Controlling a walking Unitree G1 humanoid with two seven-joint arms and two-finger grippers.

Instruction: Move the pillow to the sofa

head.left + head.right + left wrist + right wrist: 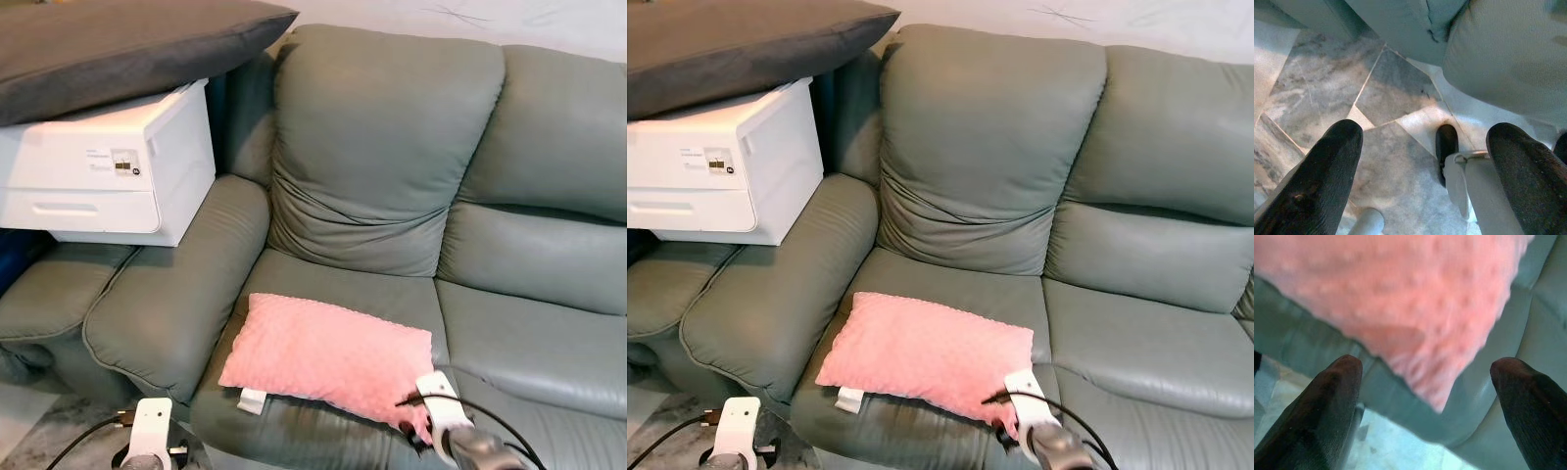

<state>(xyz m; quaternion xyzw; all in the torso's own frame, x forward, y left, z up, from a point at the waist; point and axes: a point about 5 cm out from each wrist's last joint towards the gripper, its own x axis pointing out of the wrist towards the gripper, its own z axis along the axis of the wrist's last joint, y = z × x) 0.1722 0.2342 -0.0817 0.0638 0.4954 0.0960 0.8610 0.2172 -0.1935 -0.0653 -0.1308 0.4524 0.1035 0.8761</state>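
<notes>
A pink, dimpled, rectangular fabric pillow [328, 354] is lying flat on the left seat cushion of a grey-green leather sofa [549, 245], near the cushion's front edge and just beside the sofa's padded left armrest [181, 284]. A small white tag [252, 400] is sticking out from the pillow's front left corner. The pillow is sitting slightly askew, its long side running across the seat.

The right hand [1425, 382] is positioned at the pillow's front right corner, low over the seat edge. In the right wrist view its two black fingers [1332, 401] are standing wide apart, with the pink corner lying between them and touching neither; the hand is holding nothing. A black cable is looping over the white wrist housing [438, 397] in the head views.

The left hand [1425, 161] is hanging low beside the sofa's front left corner, pointing down at a grey marble tiled floor [1327, 93]. Its fingers [1327, 166] are also spread wide and are gripping nothing.

On the armrest area at the sofa's left end, a white plastic storage box is resting, and a large dark grey fabric cushion [118, 44] is lying on top of it, overhanging toward the sofa back.
</notes>
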